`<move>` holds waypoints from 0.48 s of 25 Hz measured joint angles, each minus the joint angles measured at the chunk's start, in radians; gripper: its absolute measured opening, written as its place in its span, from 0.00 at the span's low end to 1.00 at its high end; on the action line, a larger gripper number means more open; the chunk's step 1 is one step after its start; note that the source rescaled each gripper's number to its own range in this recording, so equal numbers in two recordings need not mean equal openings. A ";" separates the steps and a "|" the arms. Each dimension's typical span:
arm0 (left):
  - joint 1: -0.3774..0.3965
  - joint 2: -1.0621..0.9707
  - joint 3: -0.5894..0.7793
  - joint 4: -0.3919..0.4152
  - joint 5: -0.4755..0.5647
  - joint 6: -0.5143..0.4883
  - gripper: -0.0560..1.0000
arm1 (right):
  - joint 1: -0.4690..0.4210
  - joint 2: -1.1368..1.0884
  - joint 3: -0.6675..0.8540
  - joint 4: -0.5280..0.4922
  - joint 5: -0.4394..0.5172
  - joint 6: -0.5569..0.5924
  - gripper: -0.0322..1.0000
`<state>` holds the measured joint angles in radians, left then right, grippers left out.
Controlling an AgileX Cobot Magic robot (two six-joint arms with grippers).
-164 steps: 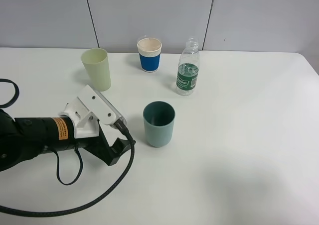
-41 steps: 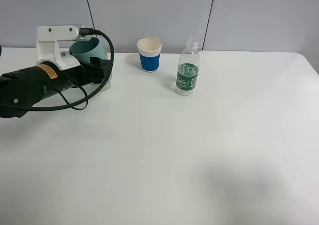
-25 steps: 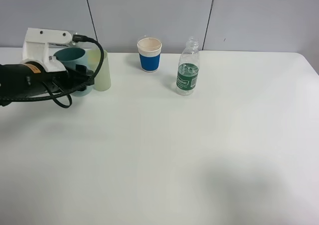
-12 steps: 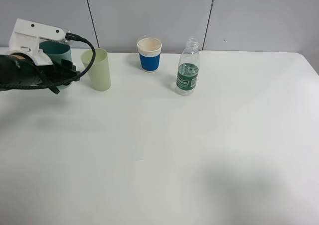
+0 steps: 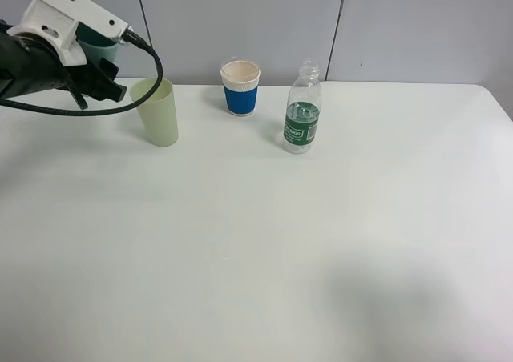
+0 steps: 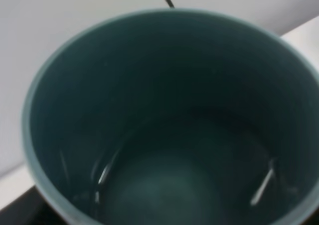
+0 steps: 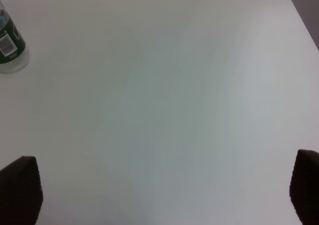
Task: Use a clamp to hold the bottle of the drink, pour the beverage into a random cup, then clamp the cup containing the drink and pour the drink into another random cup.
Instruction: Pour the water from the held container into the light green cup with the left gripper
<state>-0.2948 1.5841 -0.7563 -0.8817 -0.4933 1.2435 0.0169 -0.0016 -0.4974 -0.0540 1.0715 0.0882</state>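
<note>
White table (image 5: 337, 250) fills most of the room, with a grey wall (image 5: 240, 18) behind it. Over the far left corner hangs the left gripper (image 5: 94, 66). It holds the teal cup (image 5: 100, 46) up in the air, above and just beside the pale cup (image 5: 158, 110). The bottle (image 5: 302, 118) stands further right, near the paper cup (image 5: 240, 87), well apart from the arm. Inside the teal cup a little clear drink (image 6: 189, 185) seems to sit at the bottom.

The job now looks like pouring from the teal cup into the pale cup. To do it well, the teal rim should come right over the pale cup's open top first. Then the tip should be slow, so the drink runs in a thin stream and does not splash. The pale cup is tall and looks light, so a bump could knock it over.

The left fingers are squeezed tight on the teal cup. The right gripper (image 7: 162, 190) holds nothing. Its fingers (image 7: 20, 190) are spread wide apart over bare table.
</note>
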 joint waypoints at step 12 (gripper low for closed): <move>0.000 0.129 -0.135 -0.069 -0.001 0.286 0.06 | 0.000 0.000 0.000 0.000 0.000 0.000 1.00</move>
<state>-0.2948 1.7132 -0.8916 -0.9510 -0.4942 1.5297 0.0169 -0.0016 -0.4974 -0.0540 1.0715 0.0882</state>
